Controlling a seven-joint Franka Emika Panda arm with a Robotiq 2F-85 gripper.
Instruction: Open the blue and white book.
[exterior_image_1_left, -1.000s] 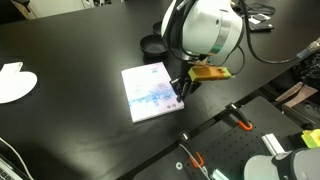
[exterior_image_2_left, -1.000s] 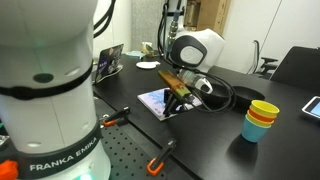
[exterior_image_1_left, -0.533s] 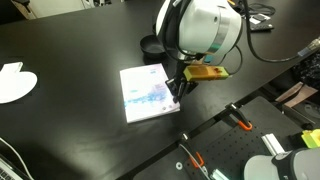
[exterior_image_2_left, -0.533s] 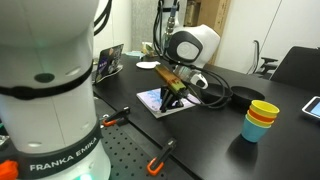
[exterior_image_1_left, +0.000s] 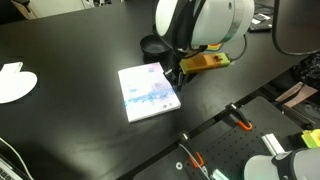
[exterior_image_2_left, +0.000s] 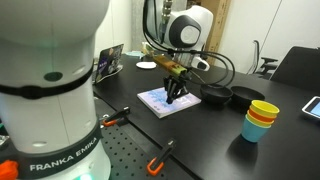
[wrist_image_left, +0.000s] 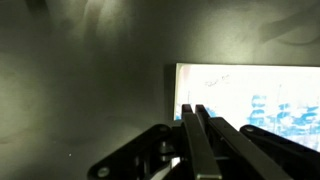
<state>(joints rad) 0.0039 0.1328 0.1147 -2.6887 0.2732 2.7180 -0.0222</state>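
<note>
Starting at the frame's left edge in an exterior view, a flat round white plate (exterior_image_1_left: 12, 82) lies on the matte black tabletop (exterior_image_1_left: 70, 50), well apart from the tool. Closer in, the thin rectangular blue and white book (exterior_image_1_left: 148, 93) lies flat and closed on the table. It is a white softcover with a light blue blotchy pattern, and its right-hand edge sits directly beneath the tool. The black two-fingered gripper (exterior_image_1_left: 173, 80) points down at that edge, hanging from a bulky white wrist housing (exterior_image_1_left: 205, 20). A small round black bowl (exterior_image_1_left: 152, 45) sits just behind the gripper, and an orange-handled clamp (exterior_image_1_left: 240, 122) grips the table rim off to its right.

In the wrist view, the two dark metal fingers (wrist_image_left: 188, 140) are pressed together with barely a slit between them and hold nothing. Their tips reach over the book's border; they do not touch the cover.

In an exterior view, a sticker-covered laptop stands open well beyond the gripper on the left. To its right comes one more low black bowl (exterior_image_2_left: 215, 95) — then a stack of yellow, orange and blue plastic cups (exterior_image_2_left: 262, 120), farthest from the tool.
</note>
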